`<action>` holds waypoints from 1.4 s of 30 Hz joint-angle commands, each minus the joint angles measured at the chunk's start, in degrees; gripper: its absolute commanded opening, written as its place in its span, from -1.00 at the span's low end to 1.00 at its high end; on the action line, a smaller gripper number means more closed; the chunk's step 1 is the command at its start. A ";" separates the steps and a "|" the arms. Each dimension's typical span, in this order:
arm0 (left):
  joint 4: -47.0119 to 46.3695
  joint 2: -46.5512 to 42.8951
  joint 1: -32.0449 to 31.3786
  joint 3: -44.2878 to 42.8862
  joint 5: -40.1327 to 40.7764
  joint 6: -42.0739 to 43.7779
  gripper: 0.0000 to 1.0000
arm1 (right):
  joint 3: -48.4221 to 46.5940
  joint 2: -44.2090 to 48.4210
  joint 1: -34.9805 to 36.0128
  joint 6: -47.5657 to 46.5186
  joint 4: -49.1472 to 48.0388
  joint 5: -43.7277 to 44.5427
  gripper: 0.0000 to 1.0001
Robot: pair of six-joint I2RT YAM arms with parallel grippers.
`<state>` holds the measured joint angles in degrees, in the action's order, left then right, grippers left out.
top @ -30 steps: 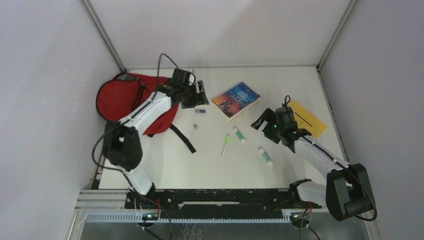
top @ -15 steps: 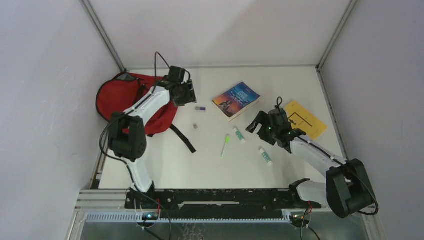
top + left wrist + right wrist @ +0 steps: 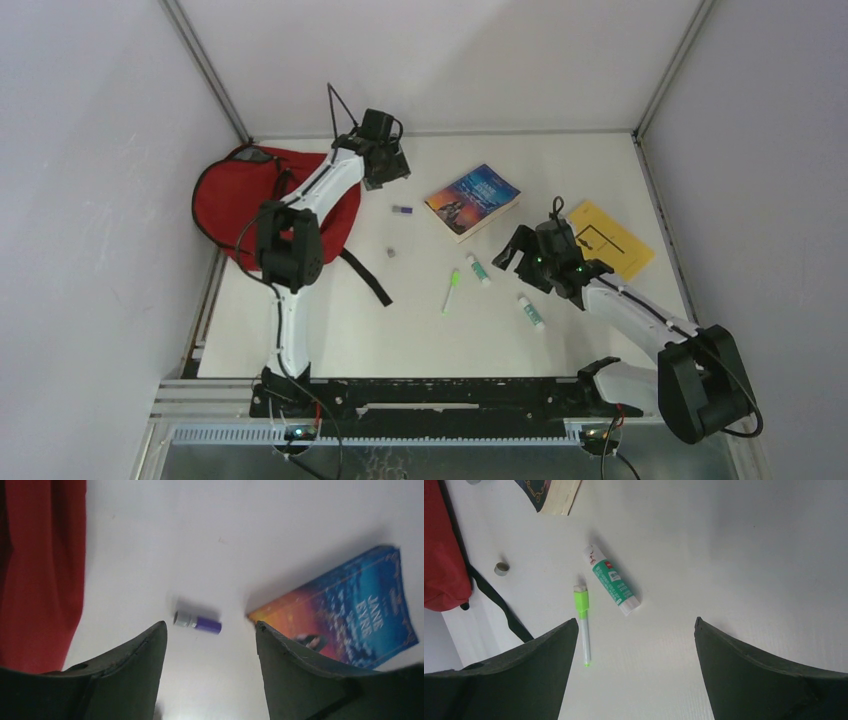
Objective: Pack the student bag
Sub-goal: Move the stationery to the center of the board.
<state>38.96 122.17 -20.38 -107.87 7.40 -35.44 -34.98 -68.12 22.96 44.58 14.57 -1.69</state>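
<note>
The student bag (image 3: 232,195) is a soft red backpack lying at the left of the table, with a black strap (image 3: 366,277) trailing toward the middle. Its red fabric fills the left edge of the left wrist view (image 3: 40,570). My left gripper (image 3: 393,170) hangs open and empty just past the bag's right edge, at the back of the table. Its jaws (image 3: 210,626) frame a small purple-and-grey tube (image 3: 197,622) on the table below. My right gripper (image 3: 510,252) is open and empty, hovering (image 3: 635,622) near a green-and-white glue stick (image 3: 613,585) and a green pen (image 3: 583,625).
A blue-and-orange book (image 3: 472,200) lies at the back middle, close to the purple tube (image 3: 401,210). A small grey cap (image 3: 391,253), a second glue stick (image 3: 531,312) and a yellow envelope (image 3: 612,238) also lie on the white table. Grey walls close the left, back and right.
My left gripper sank and swung toward the back of the table, away from the purple tube. My right gripper shifted a little left toward the glue stick and pen.
</note>
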 commanded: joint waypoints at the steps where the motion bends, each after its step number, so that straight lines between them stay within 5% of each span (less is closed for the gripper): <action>1: 1.77 6.75 -0.10 -10.67 2.47 -6.23 0.43 | -2.26 2.95 0.42 -1.11 0.93 1.37 0.91; 8: 0.73 17.08 0.60 -25.95 4.14 -4.80 0.57 | -2.28 5.14 0.48 -1.26 2.65 1.46 0.91; 15: -4.03 25.09 1.64 -33.04 -6.81 -5.65 0.28 | -2.28 5.64 0.64 -0.86 2.36 0.86 0.90; 26: -3.16 22.20 1.36 -23.59 -11.04 -2.71 0.06 | -3.55 6.93 0.96 -1.17 3.63 1.17 0.90; 42: -3.19 14.23 0.46 -8.26 -12.09 1.07 -0.01 | -3.87 7.82 1.60 -0.87 4.83 1.60 0.91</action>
<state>34.61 140.92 -19.38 -120.86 -3.14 -35.94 -36.42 -61.89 23.83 43.97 19.57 -1.10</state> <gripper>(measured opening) 0.503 0.954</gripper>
